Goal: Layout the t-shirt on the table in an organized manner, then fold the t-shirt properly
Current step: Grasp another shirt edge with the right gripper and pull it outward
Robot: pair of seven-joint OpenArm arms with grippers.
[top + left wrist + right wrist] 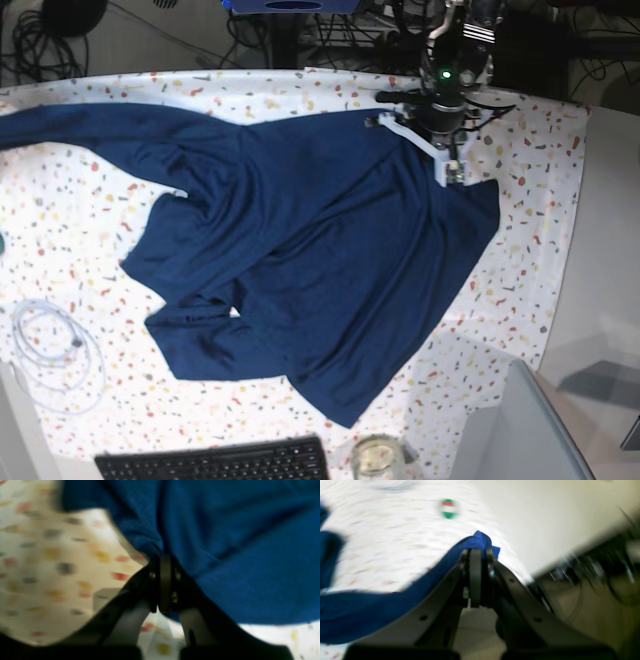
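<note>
Base view: the desk (530, 240) is the largest thing, a flat top under a white cover flecked with red, orange, grey and yellow, with plain grey surface past its right edge. On it the t-shirt (300, 250), soft dark navy knit, lies spread but rumpled, one part stretched toward the far left corner, folds bunched at its middle. A thin white cable (55, 355) coils near the left edge; a black keyboard (215, 462) and a round glass jar (377, 457) sit at the front. The left end effector (163, 557) is clenched on a pinch of the shirt; the right end effector (476, 551) is clenched on another bunched edge, raised above the desk.
</note>
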